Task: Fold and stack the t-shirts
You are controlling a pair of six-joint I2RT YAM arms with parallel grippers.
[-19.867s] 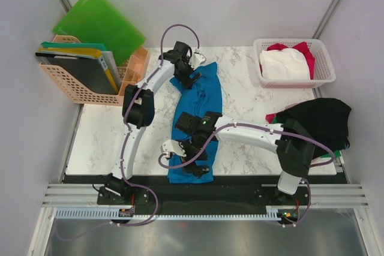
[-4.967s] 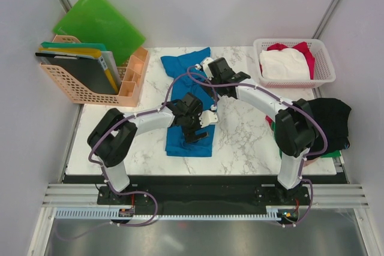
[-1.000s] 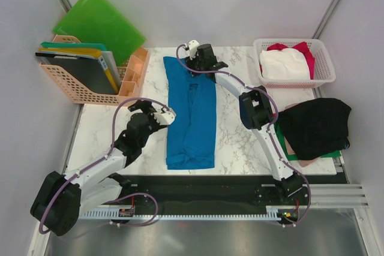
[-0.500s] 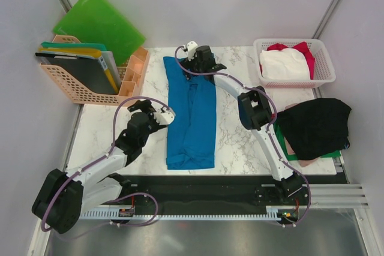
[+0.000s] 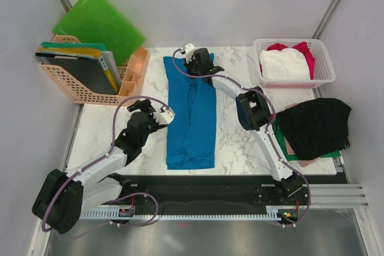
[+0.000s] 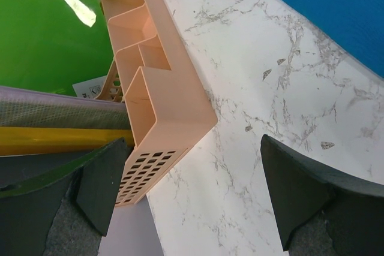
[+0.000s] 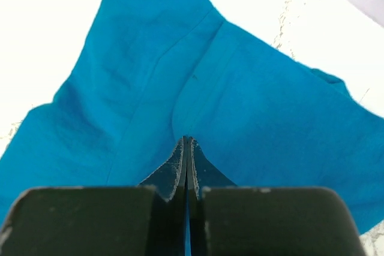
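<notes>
As far as open room goes: bare marble table runs right of the blue t-shirt up to the pile, and there's a narrower bare strip on its left.
Far-left corner: peach organizer and file rack crowd it, with a green folder leaning behind them.
Far-right corner: white basket, with a white t-shirt and a red t-shirt inside.
Right edge: black t-shirt heaped on a pile, green and pale pink cloth peeking out underneath; it looks to hang past the table edge.
Blue t-shirt, where: middle of the table, running from the far edge almost to the near edge.
Blue t-shirt, looks: long narrow strip, sides folded in, lying mostly flat with a few wrinkles, near end squared off.
Right gripper: at the shirt's far end, fingers pressed together on a pinch of blue cloth, which tents up toward them in the wrist view.
Left gripper: fingers spread wide, holding nothing, over bare marble just beside the shirt's left edge, with its wrist camera looking toward the organizer.
</notes>
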